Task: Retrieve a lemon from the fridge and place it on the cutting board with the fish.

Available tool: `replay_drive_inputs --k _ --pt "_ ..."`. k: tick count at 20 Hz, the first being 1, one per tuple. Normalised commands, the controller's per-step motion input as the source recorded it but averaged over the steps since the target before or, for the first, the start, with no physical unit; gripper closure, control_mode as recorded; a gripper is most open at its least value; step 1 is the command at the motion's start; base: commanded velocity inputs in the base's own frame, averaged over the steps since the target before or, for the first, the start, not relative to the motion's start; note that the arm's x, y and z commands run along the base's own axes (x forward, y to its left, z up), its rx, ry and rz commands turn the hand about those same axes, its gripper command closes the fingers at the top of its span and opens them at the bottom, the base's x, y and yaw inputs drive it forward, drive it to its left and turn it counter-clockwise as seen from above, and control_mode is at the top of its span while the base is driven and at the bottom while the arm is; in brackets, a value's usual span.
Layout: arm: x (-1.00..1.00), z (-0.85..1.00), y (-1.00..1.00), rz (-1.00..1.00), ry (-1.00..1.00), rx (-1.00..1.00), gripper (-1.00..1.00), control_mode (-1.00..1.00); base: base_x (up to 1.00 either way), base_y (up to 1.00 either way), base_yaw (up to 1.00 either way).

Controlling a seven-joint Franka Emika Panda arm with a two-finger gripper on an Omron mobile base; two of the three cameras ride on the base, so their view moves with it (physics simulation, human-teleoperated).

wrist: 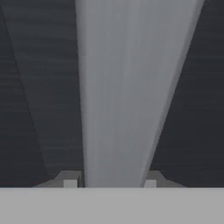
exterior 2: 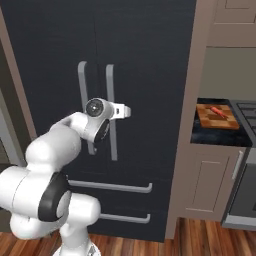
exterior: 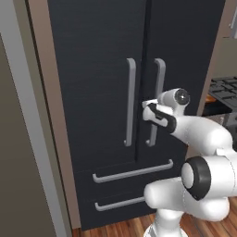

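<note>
The fridge [exterior 2: 140,100] is seen closed, its two black doors meeting at the middle, with two drawers below. The claw [wrist: 110,181] is pinched on the right door's grey bar handle [wrist: 127,87], one fingertip [wrist: 70,180] pressed against each side of it. To the right, on the dark surface [exterior 2: 215,136] beside the fridge, the cutting board [exterior 2: 216,116] is placed, and the reddish fish [exterior 2: 216,110] is laid on top of it.

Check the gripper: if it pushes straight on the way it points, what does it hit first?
The gripper has its jaws shut on the right door's grey bar handle. Straight ahead, that handle comes first, then the black fridge door behind it.
</note>
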Motion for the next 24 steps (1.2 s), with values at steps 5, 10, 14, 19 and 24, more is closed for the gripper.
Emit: replay_drive_inputs --k 5,10,14,19,24 --pt "-1.0 0.46 -0.92 0.02 0.03 0.06 1.0 -1.0 0.0 0.0 0.0" --pt "-1.0 0.38 -1.0 0.14 0.01 0.18 1.0 -1.0 0.0 0.0 0.0" --pt "-1.0 0.39 -1.0 0.16 0.01 0.22 1.0 -1.0 0.0 0.0 0.0" --pt "-0.98 0.23 -1.0 0.17 0.01 0.2 1.0 -1.0 0.0 0.0 0.0" --pt "-0.17 0.0 -0.43 0.08 0.04 0.01 1.0 -1.0 0.0 0.0 0.0"
